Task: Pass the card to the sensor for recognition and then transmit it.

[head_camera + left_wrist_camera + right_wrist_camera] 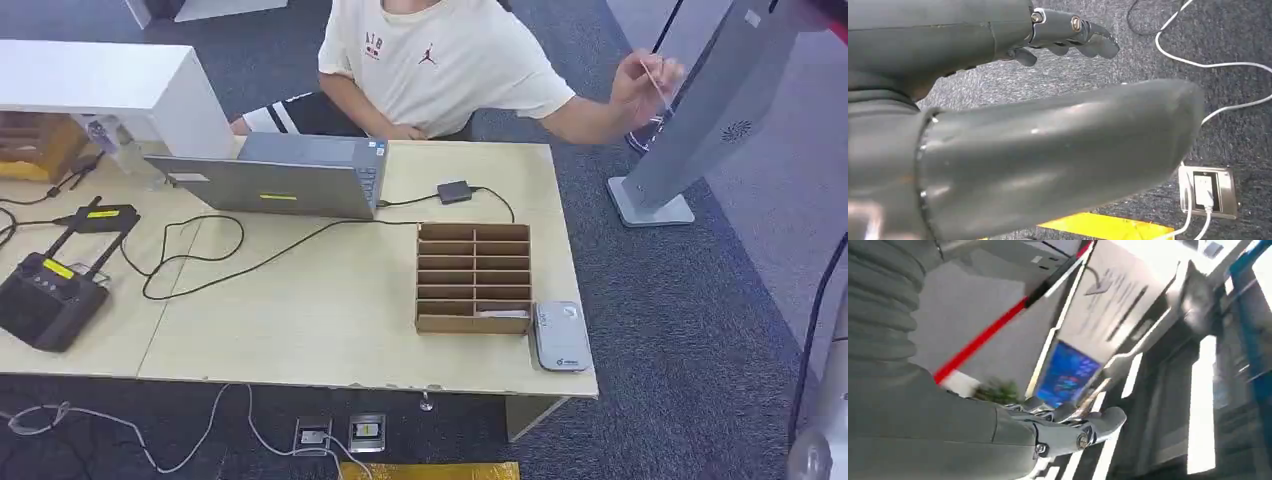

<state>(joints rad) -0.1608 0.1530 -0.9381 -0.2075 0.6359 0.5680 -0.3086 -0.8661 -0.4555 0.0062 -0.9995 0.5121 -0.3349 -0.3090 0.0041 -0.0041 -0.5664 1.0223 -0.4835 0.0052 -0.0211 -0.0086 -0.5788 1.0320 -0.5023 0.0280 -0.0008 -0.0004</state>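
A thin white card [655, 78] is held up by the person in a white T-shirt [440, 60] beyond the table's far edge. Another white card [503, 314] lies in the nearest slot of the cardboard slot box [472, 275]. The grey sensor pad [560, 336] lies flat right of that box at the table's front right corner. My left hand [1068, 35] hangs over the carpet with its fingers [1098, 45] loosely bent and nothing in it. My right hand [1073, 427] is turned away from the table toward a room with a blue screen, and it holds nothing.
A grey laptop [290, 175] stands at the back of the beige table [300, 310], with black cables, a small black adapter [454, 191] and a black controller [45, 295] at the left. A grey kiosk stand [700, 120] rises on the right. Floor sockets [340, 433] and white cables lie below the table.
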